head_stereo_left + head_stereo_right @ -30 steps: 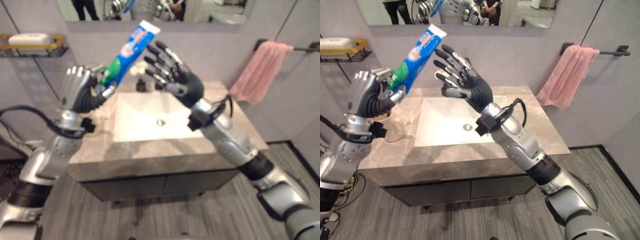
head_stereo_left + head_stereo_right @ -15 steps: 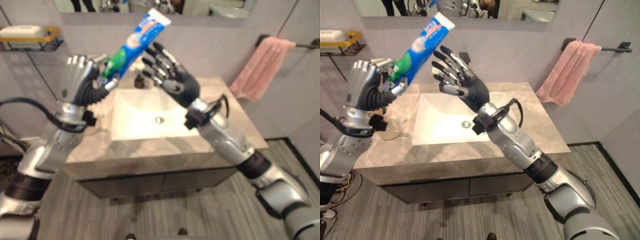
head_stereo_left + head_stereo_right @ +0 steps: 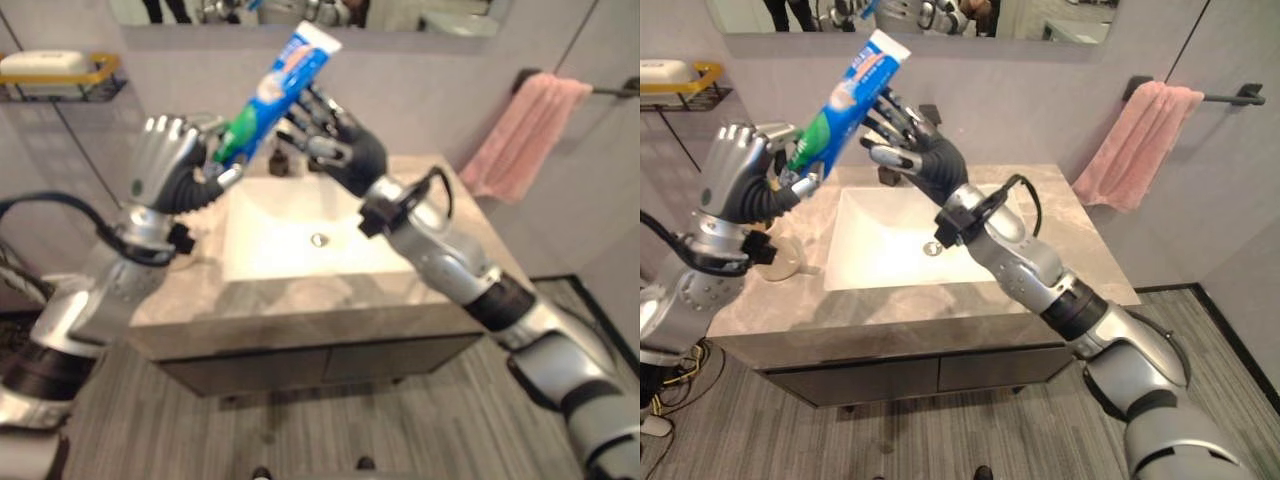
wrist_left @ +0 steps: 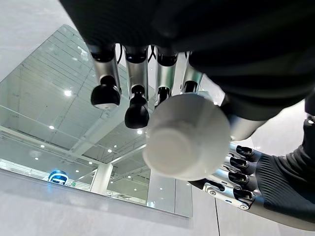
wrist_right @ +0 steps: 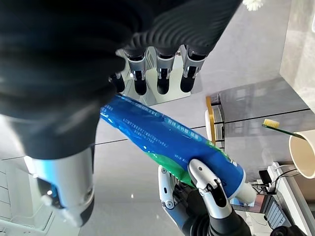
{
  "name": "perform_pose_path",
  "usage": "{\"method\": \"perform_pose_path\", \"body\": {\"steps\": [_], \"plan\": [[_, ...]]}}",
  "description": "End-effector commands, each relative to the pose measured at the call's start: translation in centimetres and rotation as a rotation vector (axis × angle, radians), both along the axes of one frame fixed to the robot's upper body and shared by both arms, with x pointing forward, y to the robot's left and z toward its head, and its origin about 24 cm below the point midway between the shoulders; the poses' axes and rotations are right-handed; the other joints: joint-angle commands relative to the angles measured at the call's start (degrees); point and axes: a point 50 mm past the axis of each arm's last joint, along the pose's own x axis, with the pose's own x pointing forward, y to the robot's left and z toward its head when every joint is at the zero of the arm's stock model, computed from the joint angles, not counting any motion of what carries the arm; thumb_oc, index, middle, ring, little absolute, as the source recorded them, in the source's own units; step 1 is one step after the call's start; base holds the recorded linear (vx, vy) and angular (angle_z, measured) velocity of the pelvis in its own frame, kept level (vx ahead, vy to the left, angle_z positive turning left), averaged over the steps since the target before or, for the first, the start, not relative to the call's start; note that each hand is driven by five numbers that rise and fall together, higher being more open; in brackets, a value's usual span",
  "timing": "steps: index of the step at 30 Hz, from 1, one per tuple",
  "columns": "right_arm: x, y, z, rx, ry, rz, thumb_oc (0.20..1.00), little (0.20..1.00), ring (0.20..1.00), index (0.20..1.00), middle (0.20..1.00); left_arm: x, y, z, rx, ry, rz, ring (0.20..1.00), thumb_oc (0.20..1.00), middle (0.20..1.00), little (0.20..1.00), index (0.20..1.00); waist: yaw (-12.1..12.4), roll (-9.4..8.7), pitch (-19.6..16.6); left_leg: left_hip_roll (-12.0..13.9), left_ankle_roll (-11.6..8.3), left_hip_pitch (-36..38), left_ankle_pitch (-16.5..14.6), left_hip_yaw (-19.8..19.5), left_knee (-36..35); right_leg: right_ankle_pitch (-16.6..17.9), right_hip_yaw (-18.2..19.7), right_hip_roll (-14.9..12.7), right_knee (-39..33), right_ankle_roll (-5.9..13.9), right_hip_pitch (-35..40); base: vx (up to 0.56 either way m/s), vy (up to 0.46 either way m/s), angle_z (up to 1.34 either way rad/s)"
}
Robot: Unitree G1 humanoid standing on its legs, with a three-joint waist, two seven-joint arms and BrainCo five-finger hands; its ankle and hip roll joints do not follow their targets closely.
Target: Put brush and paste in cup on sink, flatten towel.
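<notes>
A grey stone bench [image 3: 1060, 250] with a white rectangular sink [image 3: 880, 240] sits against a pale wall under a mirror [image 3: 940, 15], over grey plank floor [image 3: 940, 440]. A pink towel [image 3: 1135, 145] hangs bunched on a dark rail. The left hand [image 3: 735, 185] is clamped round the cap end of a blue-green toothpaste tube [image 3: 845, 95], tilted high above the sink's left side. The right hand [image 3: 920, 150], fingers spread and straight, reaches just behind it. The right wrist view adds a cream cup [image 5: 302, 155] holding a toothbrush [image 5: 278, 127]; the left wrist view shows the tube's round white cap [image 4: 187, 137].
</notes>
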Motion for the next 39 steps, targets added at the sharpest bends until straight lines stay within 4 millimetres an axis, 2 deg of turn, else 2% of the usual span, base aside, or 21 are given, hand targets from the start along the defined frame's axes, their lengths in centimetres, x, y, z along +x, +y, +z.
{"method": "perform_pose_path", "body": {"steps": [1,6,17,18,20,21,37,38,39], "plan": [[-0.1,1.8,3.6,0.027,-0.113,0.047,1.0,1.0,1.0,1.0,1.0,-0.6,-2.2,2.9,0.053,-0.097,-0.137,0.2,0.2,0.2,0.2,0.2,1.15,-0.99,-2.43,-0.05,0.74,1.27,-4.44,-4.64,0.73,2.53,-1.79,-3.55,0.34,2.76,1.49,0.0,0.0,0.0],[1.4,2.0,3.1,-0.003,-0.078,-0.036,1.0,1.0,1.0,1.0,1.0,-0.6,-2.8,2.0,0.073,-0.036,-0.178,0.2,0.2,0.2,0.2,0.2,1.26,-1.1,-2.33,-0.04,0.71,1.18,-4.42,-4.88,0.73,2.53,-1.8,-3.48,0.34,2.7,1.5,0.0,0.0,0.0],[1.6,2.4,3.3,0.012,-0.076,-0.053,1.0,1.0,1.0,1.0,1.0,-0.1,-3.1,1.0,0.07,0.022,-0.186,0.2,0.2,0.2,0.2,0.2,1.25,-1.2,-2.13,-0.03,0.71,1.09,-4.37,-5.22,0.73,2.33,-1.95,-3.28,0.34,2.59,1.56,0.0,0.0,0.0],[1.6,2.4,3.3,0.012,-0.076,-0.053,0.903,0.903,0.903,0.903,0.903,-0.1,-3.1,1.0,0.07,0.022,-0.186,0.2,0.2,0.2,0.2,0.2,1.25,-1.2,-2.13,-0.02,0.7,1.1,-4.38,-5.22,0.73,2.32,-1.95,-3.28,0.34,2.59,1.57,0.0,0.0,0.0],[1.5,2.2,3.3,0.014,-0.082,-0.053,0.344,0.344,0.344,0.344,0.344,-0.1,-3.1,0.8,0.061,0.026,-0.186,0.2,0.2,0.2,0.2,0.2,1.3,-1.21,-2.0,-0.01,0.73,1.1,-4.36,-5.2,0.73,2.31,-2.03,-3.24,0.34,2.58,1.61,0.0,0.0,0.0],[1.4,2.1,3.5,0.016,-0.098,-0.052,0.2,0.2,0.2,0.2,0.2,-0.1,-3.1,0.8,0.061,0.023,-0.188,0.2,0.2,0.2,0.2,0.2,1.25,-1.16,-1.96,0.0,0.73,1.12,-4.32,-5.24,0.73,2.27,-1.98,-3.22,0.34,2.58,1.65,0.0,0.0,0.0],[0.9,1.1,4.0,0.065,-0.16,-0.123,0.2,0.2,0.2,0.2,0.2,-0.2,-2.1,0.4,-0.005,0.005,-0.136,0.2,0.2,0.2,0.2,0.2,1.14,-0.74,-1.91,0.1,0.85,1.59,-4.37,-5.51,0.73,1.81,-2.3,-3.2,0.34,2.38,2.32,0.0,0.0,0.0],[0.9,1.1,4.0,0.064,-0.16,-0.122,0.2,0.2,0.2,0.2,0.2,-0.2,-2.1,0.3,-0.006,0.004,-0.135,0.3,0.3,0.3,0.3,0.3,1.11,-0.73,-1.92,0.1,0.85,1.59,-4.37,-5.51,0.73,1.81,-2.31,-3.19,0.34,2.38,2.33,0.0,0.0,0.0],[1.0,1.1,4.0,0.067,-0.158,-0.128,0.2,0.2,0.2,0.2,0.2,-0.2,-2.0,0.3,-0.011,0.002,-0.131,0.567,0.567,0.567,0.567,0.567,1.15,-0.7,-1.92,0.14,0.84,1.58,-4.35,-5.54,0.73,1.78,-2.34,-3.19,0.34,2.35,2.34,0.0,-0.013,0.04]]}}
